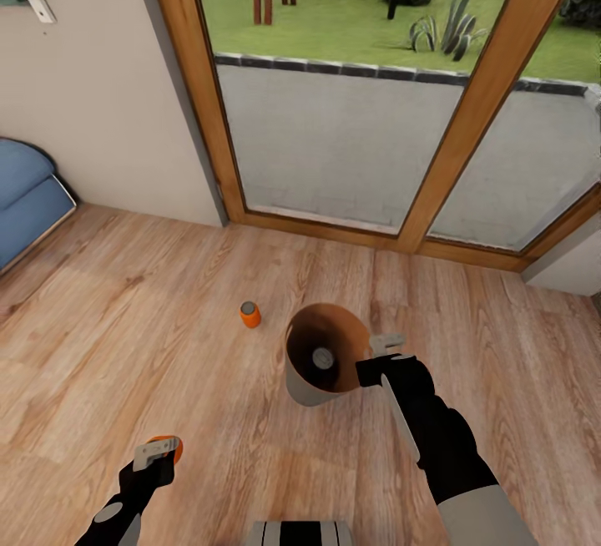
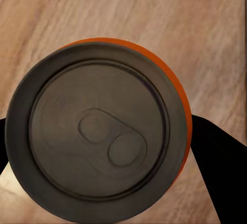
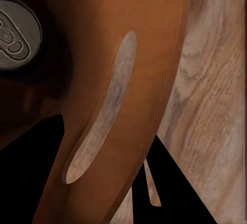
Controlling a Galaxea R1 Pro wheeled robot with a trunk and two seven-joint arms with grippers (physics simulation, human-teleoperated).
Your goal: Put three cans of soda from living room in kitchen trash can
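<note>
The pale grey trash can [image 1: 310,386] with its brown-orange inside is held up above the wood floor. My right gripper [image 1: 381,353] is shut on its rim, and in the right wrist view the bin wall [image 3: 149,64] runs between the fingers of that gripper [image 3: 100,180]. One soda can [image 1: 323,356] lies inside the bin; only its silvery top [image 3: 13,34] shows. An orange soda can [image 1: 250,314] stands on the floor just left of the bin. My left gripper [image 1: 157,452] is shut on another orange soda can [image 1: 173,444], whose top [image 2: 98,134] faces the wrist camera.
Wood-framed glass garden doors [image 1: 351,137] stand close ahead, with a plain wall [image 1: 92,95] to their left. A blue sofa [image 1: 25,195] sits at the left edge. Open reddish wood floor [image 1: 125,346] lies around the bin. My base [image 1: 300,533] shows at the bottom.
</note>
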